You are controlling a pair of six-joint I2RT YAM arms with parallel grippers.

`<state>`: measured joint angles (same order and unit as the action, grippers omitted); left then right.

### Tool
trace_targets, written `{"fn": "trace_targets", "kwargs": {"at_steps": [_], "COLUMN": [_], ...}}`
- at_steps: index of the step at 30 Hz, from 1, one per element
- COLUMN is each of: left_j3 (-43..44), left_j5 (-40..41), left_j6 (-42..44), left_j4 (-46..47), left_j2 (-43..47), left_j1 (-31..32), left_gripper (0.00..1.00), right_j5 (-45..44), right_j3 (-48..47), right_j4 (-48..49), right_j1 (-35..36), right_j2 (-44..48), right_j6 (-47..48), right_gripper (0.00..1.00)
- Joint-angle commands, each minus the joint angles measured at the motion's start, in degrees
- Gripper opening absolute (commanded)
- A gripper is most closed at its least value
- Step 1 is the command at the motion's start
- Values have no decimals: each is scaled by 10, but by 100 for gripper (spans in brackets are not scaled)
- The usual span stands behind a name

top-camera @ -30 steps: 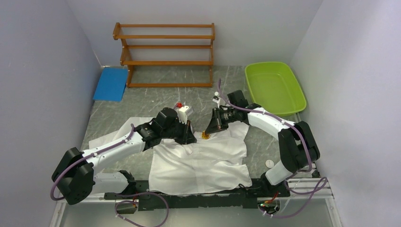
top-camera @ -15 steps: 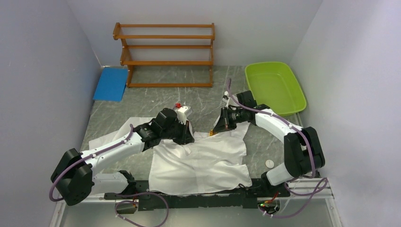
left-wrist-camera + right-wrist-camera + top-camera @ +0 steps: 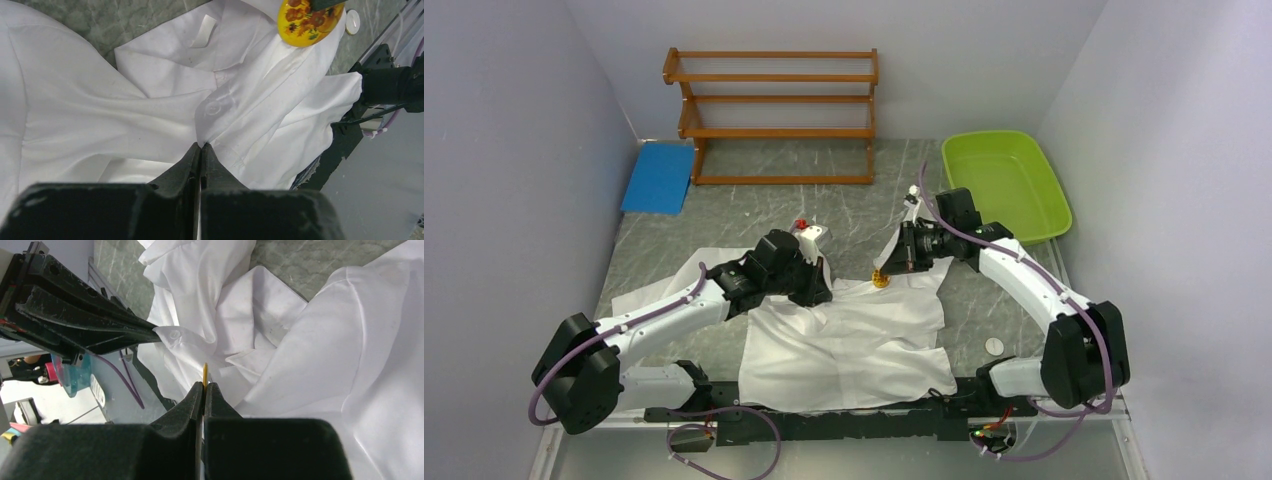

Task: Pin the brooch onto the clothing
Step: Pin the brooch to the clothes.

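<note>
Two hands work: the left hand (image 3: 201, 146) pinches a fold of the shirt (image 3: 854, 345) on the bench (image 3: 754, 210) — the right hand (image 3: 204, 385) grips the yellow brooch (image 3: 307, 20) just over it. Not pinned yet, I think.

The brooch (image 3: 307, 22) is yellow with orange flowers, the clothing (image 3: 849, 345) plain white, the table (image 3: 754, 215) grey marbled.

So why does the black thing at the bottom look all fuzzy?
Left wrist view: the left tool, pinching the shirt, sits so close it looks soft; the shirt is crisp. Right wrist view: the right tool, holding the brooch, likewise. Top view: even light.
</note>
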<state>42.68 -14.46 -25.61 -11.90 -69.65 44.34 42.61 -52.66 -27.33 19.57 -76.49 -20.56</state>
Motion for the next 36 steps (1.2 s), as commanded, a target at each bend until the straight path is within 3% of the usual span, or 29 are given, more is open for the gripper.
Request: {"fn": "trace_targets", "kwargs": {"at_steps": [1,4,12,16,21,28,36], "left_j3": [16,18,50,90,112,33,46], "left_j5": [13,13,42,82,143,156,226], "left_j6": [15,17,34,60,151,327,364], "left_j4": [-2,-6,-28,-45,11,267,341], "left_j2": [3,0,16,18,-1,-12,-93], "left_j1": [2,2,3,22,100,181,204], "left_gripper": [3,6,61,73,72,66,57], "right_j5": [-11,-20,-38,-63,-71,-76,-77], "right_j3": [-24,-31,-43,-47,-47,-47,-47], "right_j4": [-21,-33,-57,-76,-81,-80,-80], "right_j1": [-3,-2,-2,-2,-2,-2,-2], "right_j2": [33,47,60,61,68,71,72], "right_j6": [-2,0,3,10,4,-3,-5], "right_gripper": [0,0,0,0,0,0,0]}}
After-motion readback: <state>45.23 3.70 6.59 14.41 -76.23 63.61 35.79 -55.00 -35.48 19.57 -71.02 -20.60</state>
